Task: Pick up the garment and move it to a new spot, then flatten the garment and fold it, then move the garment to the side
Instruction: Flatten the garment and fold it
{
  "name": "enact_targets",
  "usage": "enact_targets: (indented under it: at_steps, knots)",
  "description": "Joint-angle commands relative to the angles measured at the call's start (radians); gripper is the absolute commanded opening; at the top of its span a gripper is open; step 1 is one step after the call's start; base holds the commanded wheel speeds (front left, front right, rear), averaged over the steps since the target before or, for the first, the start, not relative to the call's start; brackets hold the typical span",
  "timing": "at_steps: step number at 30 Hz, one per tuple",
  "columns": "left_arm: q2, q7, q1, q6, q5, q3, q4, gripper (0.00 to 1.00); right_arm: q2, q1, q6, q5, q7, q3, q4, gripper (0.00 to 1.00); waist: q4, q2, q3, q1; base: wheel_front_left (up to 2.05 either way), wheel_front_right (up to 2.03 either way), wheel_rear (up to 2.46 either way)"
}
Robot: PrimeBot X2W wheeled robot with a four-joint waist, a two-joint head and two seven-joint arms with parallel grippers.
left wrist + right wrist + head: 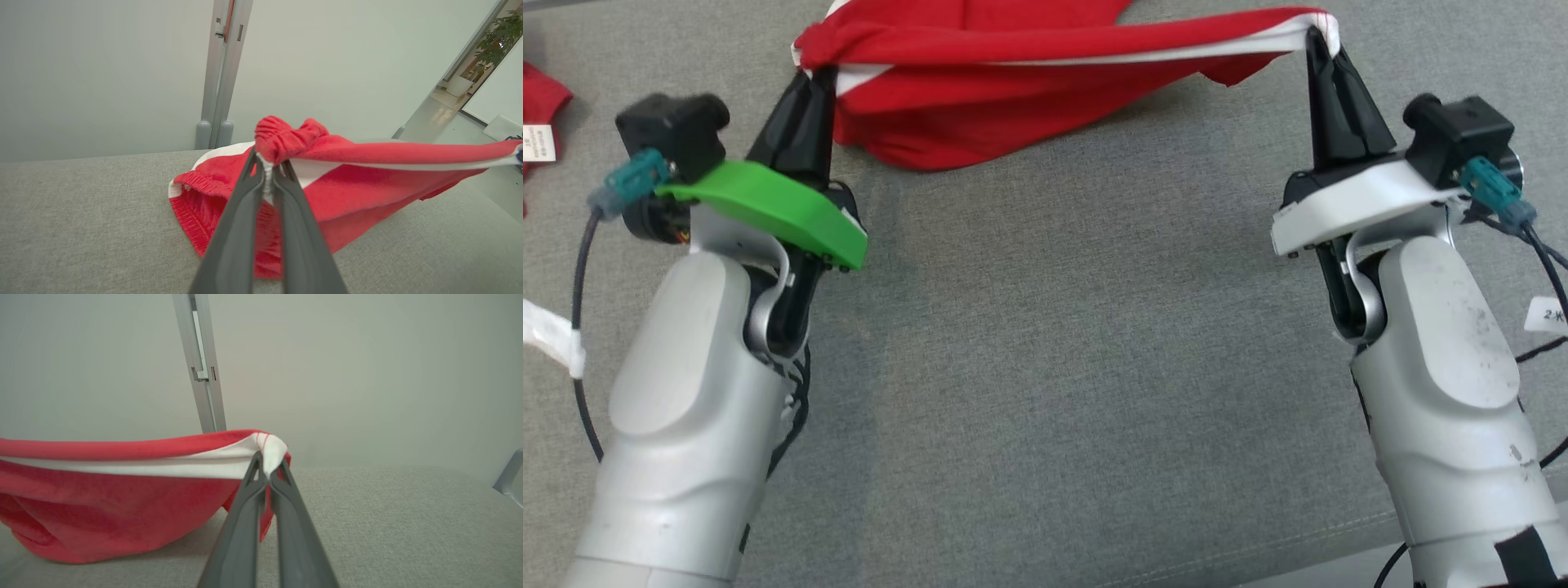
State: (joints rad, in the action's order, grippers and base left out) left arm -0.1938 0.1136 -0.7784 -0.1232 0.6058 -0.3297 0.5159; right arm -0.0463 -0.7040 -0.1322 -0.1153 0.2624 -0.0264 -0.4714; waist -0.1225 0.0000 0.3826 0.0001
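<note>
- Grip first: the left gripper (268,166) is clenched on a gathered, elasticated corner of the red-and-white soft knit garment (980,106), and cloth bunches out above its dark tips.
- The right gripper (268,463) is pinched just as tight on the opposite corner, where a white band folds over the tips.
- Between the two, the top edge is pulled into a taut line. The body sags in a belly below it, and its lowest part appears to rest on the grey woven fabric surface (1045,367), towards the far side from the robot.
- To my eye it is light and wholly limp, so it will droop, swing and crease wherever it goes unsupported.
- The knit looks grippy rather than slick and not fragile, though a thin pinch could creep out under a sharp tug.
- The thick hem and band corners seem the sound places to hold. Held wide apart, they should let it spread flat when lowered.
- Off to the robot's left lies another red cloth with a white label (543,114), well apart.
</note>
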Motion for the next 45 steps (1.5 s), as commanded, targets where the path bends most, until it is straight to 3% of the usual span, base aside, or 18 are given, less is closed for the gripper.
enact_targets:
  at_steps: [1,10,19,24,28,34,38,45]
  knots:
    - [-0.002,0.021,0.036,0.001,0.009,0.001,-0.012,0.0,-0.008,0.036,0.003,-0.008,0.003,0.014,0.026,0.0,0.005,0.0,-0.01,-0.0001,0.0,0.0,0.0]
    - [-0.011,0.106,0.323,0.015,0.005,-0.048,-0.219,0.0,-0.007,0.32,0.003,0.01,0.003,0.047,0.26,0.0,0.027,0.0,-0.125,-0.0001,0.0,0.0,0.0]
    - [-0.06,0.043,0.674,0.133,0.006,-0.079,-0.581,0.0,-0.007,0.606,0.003,0.058,-0.012,0.065,0.492,0.0,0.026,0.0,-0.214,-0.0001,0.0,0.0,0.0]
    - [-0.058,-0.007,0.804,0.196,0.035,-0.095,-0.696,0.0,-0.006,0.709,0.003,0.05,-0.073,0.08,0.588,0.0,0.027,0.0,-0.218,-0.0001,0.0,0.0,0.0]
    - [-0.037,-0.03,0.856,0.214,0.059,-0.117,-0.712,0.0,-0.006,0.746,0.003,0.033,-0.092,0.095,0.572,0.0,0.038,0.0,-0.207,-0.0001,0.0,0.0,0.0]
    - [-0.006,-0.049,0.824,0.204,0.075,-0.144,-0.652,0.0,-0.006,0.698,0.003,0.06,-0.086,0.106,0.479,0.0,0.062,0.0,-0.185,-0.0001,0.0,0.0,0.0]
    - [0.029,-0.069,0.761,0.203,0.091,-0.152,-0.601,0.0,-0.007,0.626,0.003,0.088,-0.091,0.105,0.415,0.0,0.087,0.0,-0.176,-0.0001,0.0,0.0,0.0]
    - [0.093,-0.168,0.586,0.246,0.147,-0.134,-0.463,0.0,-0.068,0.403,0.002,0.111,-0.121,0.075,0.246,0.0,0.144,0.0,-0.15,-0.0001,0.0,0.0,0.0]
